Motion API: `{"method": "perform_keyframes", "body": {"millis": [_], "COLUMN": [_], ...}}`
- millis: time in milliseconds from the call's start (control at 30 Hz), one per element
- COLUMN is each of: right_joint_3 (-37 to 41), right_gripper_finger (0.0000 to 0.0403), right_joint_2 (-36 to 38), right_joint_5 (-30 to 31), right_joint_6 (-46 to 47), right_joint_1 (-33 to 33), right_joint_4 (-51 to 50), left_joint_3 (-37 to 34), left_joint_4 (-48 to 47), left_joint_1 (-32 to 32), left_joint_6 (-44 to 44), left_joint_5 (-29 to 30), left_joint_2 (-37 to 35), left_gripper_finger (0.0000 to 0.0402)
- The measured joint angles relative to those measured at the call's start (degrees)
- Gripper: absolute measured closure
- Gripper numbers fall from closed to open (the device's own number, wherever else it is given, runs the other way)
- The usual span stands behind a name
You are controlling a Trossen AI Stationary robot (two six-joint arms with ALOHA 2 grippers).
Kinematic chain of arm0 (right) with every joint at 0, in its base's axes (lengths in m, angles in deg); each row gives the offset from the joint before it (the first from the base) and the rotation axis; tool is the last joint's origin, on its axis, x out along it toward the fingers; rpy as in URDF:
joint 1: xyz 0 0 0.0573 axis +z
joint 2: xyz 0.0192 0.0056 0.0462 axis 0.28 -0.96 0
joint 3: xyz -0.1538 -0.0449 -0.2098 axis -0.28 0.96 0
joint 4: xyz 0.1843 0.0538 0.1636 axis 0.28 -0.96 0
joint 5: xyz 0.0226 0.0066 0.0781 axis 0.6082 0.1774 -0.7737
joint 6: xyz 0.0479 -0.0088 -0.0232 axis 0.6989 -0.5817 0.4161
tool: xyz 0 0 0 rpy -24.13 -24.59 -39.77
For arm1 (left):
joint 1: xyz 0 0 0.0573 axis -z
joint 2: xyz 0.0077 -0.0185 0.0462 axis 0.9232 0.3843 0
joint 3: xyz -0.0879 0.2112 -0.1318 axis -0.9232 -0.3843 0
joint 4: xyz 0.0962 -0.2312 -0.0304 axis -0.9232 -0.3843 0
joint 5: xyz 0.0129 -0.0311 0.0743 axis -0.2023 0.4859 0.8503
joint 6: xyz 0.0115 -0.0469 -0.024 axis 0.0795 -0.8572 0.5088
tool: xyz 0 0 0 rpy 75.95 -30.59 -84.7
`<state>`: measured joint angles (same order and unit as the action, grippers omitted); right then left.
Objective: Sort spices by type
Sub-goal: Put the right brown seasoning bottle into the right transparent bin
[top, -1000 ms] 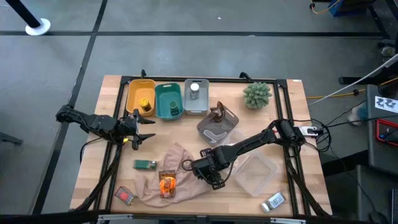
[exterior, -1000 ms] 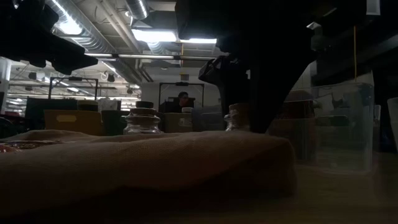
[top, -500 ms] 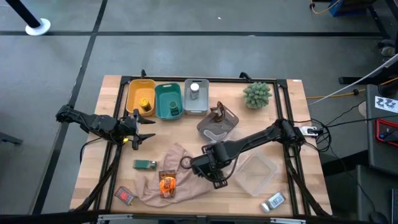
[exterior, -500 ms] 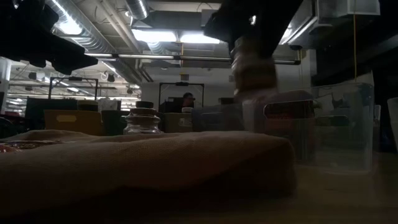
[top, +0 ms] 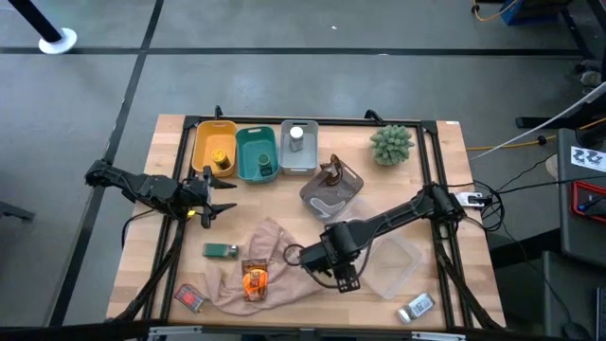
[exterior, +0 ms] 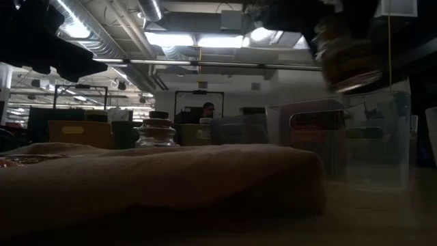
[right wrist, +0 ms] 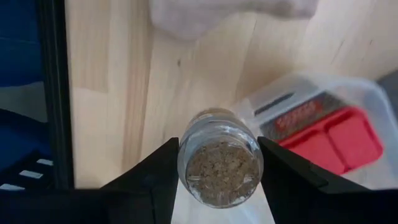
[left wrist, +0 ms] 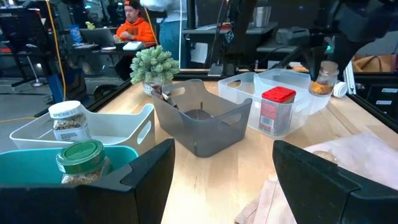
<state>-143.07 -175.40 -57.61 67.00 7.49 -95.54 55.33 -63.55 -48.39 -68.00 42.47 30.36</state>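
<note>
My right gripper [right wrist: 219,163] is shut on a small glass jar of brown spice [right wrist: 219,162], over the table between the beige cloth [top: 270,270] and a clear bin [top: 393,267]. The low view shows the jar [exterior: 345,58] high and blurred, and the left wrist view shows it [left wrist: 323,78] far off. My left gripper [top: 216,197] waits open near the table's left side. A green box [top: 221,250] lies flat on the table. An orange sachet [top: 254,280] rests on the cloth. A red packet [top: 189,297] lies near the near edge. My right gripper pinches the jar between its two fingers, one finger [right wrist: 158,171] on each side of the round glass wall [right wrist: 186,158]. The fingers point almost straight down. The jar is lifted clear of the table and cloth, and I see its round end with the spice.
Along the far side stand a yellow bin [top: 215,147], a teal bin [top: 256,153] and a white bin [top: 297,147], each with a jar. A grey bin [top: 331,188] and a spiky plant ball [top: 391,144] are nearby. A silver thing [top: 415,307] lies at the near right corner.
My right gripper has risen with the jar, lifting it clear from beside the cloth. It has then carried the jar toward the table's right, toward the clear bin. The left arm has kept still.
</note>
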Motion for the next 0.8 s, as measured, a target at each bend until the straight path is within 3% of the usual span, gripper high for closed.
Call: {"method": "perform_keyframes", "body": {"millis": [333,800], "right_joint_3": [0.23,8.86], "right_gripper_finger": [0.0212,0.0212], "right_joint_2": [3.33,7.51], "right_joint_5": [6.01,11.54], "right_joint_6": [8.66,25.28], "right_joint_1": [4.93,14.24], "right_joint_4": [-7.09,-7.17], "left_joint_3": [0.0,0.0], "left_joint_4": [0.0,0.01], "left_joint_1": [0.0,0.0], "left_joint_6": [0.0,-0.01], "left_joint_5": [0.0,0.0], "left_joint_2": [0.0,0.0], "left_gripper_finger": [0.0147,0.0147]}}
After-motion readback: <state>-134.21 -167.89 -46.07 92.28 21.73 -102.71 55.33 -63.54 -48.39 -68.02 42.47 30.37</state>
